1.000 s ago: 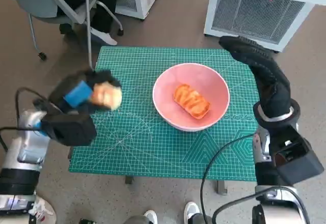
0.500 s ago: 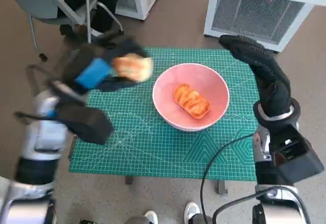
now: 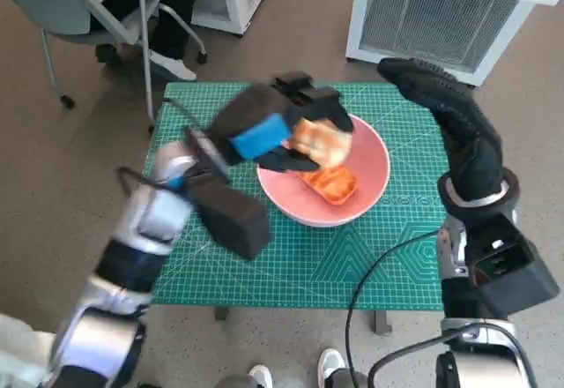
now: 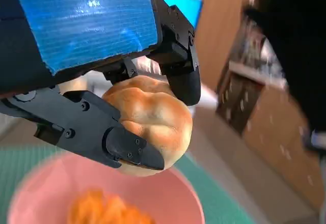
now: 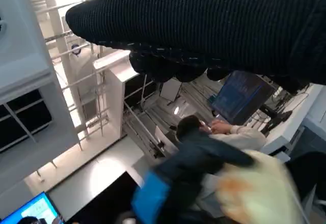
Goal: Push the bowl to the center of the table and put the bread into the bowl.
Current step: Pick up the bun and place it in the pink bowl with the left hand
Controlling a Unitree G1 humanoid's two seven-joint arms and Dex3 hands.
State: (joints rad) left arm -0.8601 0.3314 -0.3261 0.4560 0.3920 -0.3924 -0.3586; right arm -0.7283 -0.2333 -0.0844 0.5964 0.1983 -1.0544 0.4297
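- A green cutting mat covers the small table, and a white cabinet with a grille stands on the floor beyond the far edge.
- A chair with a person's legs is at the far left corner of the table; in the right wrist view a person sits at a monitor.
- The pink bowl stands near the middle of the mat, and one orange piece of bread already lies inside it.
- The left hand reaches from the left side over the far left rim of the bowl, its blue-taped back turned upward.
- Its black fingers are closed around a pale round bread roll; the roll sits between them and is held above the inside of the bowl, over the orange piece.
- The right hand is raised beside the right edge of the bowl, apart from it; its gloved fingers are stretched out and hold nothing.
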